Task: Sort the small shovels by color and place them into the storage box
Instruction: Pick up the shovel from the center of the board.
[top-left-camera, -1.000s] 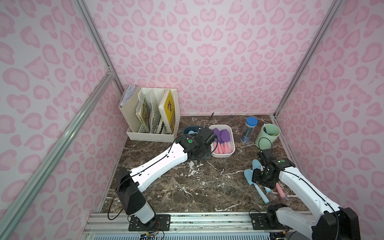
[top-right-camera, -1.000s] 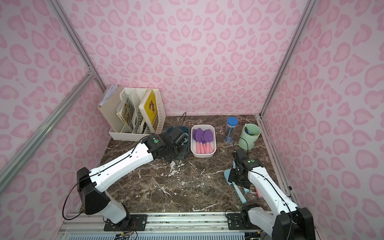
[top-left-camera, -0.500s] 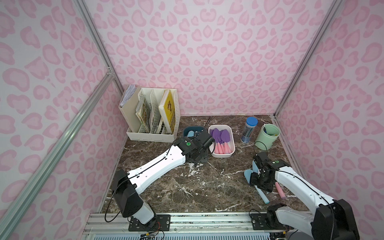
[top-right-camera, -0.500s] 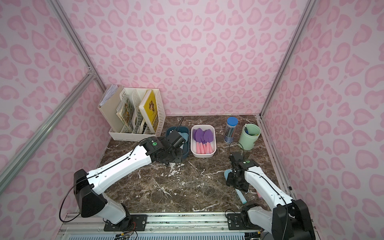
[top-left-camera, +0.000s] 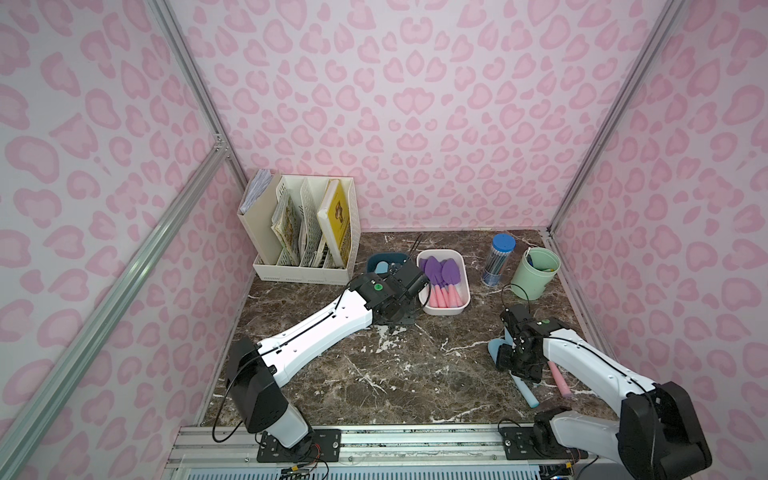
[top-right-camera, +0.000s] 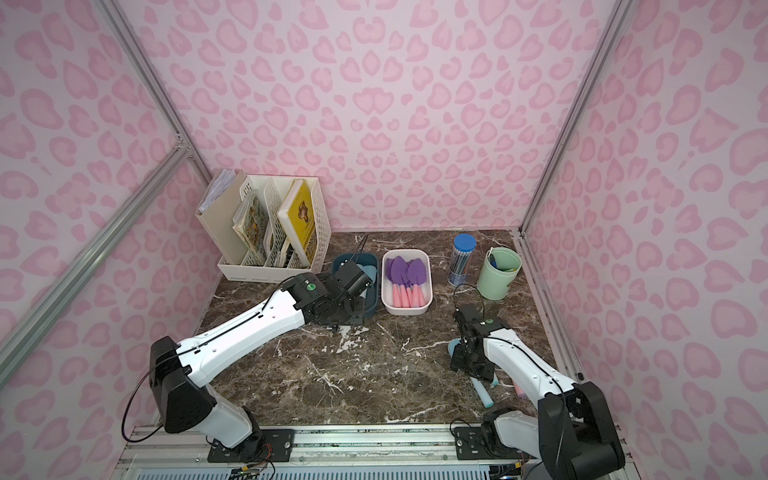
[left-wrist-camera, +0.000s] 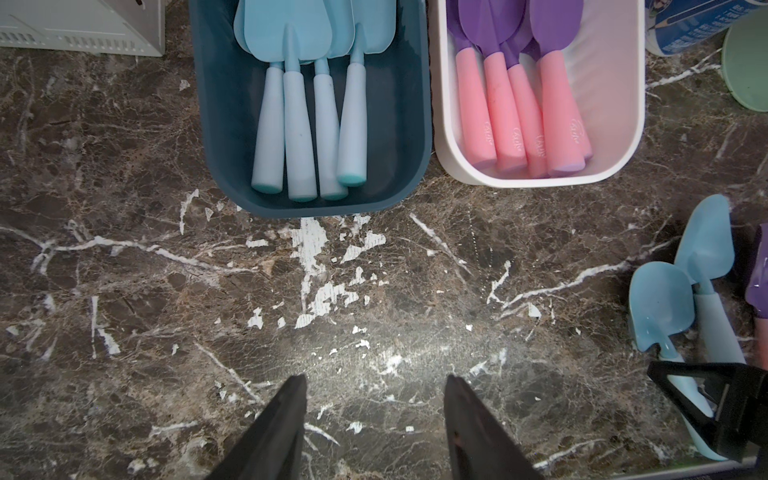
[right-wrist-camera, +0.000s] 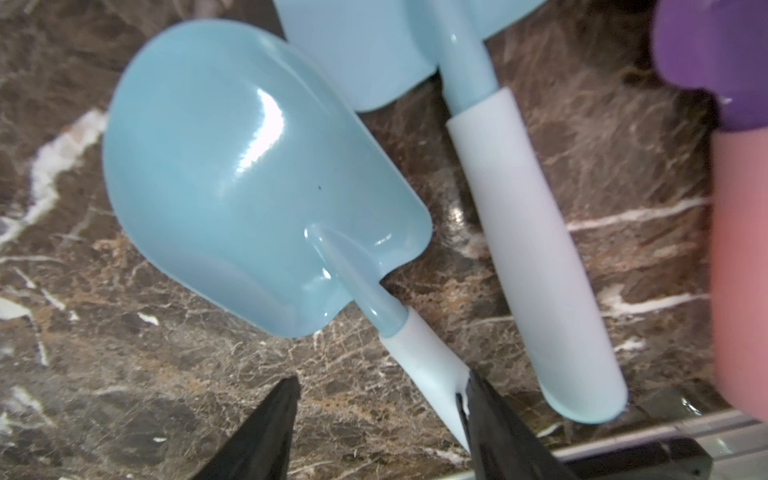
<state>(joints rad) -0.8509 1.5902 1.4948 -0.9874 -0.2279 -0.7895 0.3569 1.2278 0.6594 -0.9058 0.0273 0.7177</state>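
- Blue shovel (right-wrist-camera: 266, 174) is lying on the table (top-left-camera: 395, 374) at about 4 o'clock, blade pointing to 11 o'clock, handle to 5.
- Right gripper (right-wrist-camera: 381, 378) is hanging over its handle, fingers apart, one finger touching it, likely getting ready to pinch.
- Another blue shovel (right-wrist-camera: 528, 232) and a purple and pink shovel (right-wrist-camera: 735, 208) are lying just beside.
- Left gripper (left-wrist-camera: 374, 378) is hanging spread and empty.
- Sorted shovels (left-wrist-camera: 299, 124) are resting in the dark blue box (left-wrist-camera: 411, 124) and white box (left-wrist-camera: 623, 124) at 12 o'clock, keeping colors apart.

Light-blue shovels (left-wrist-camera: 307, 104) — teal box (left-wrist-camera: 216, 145) — marbled brown table (left-wrist-camera: 374, 311)
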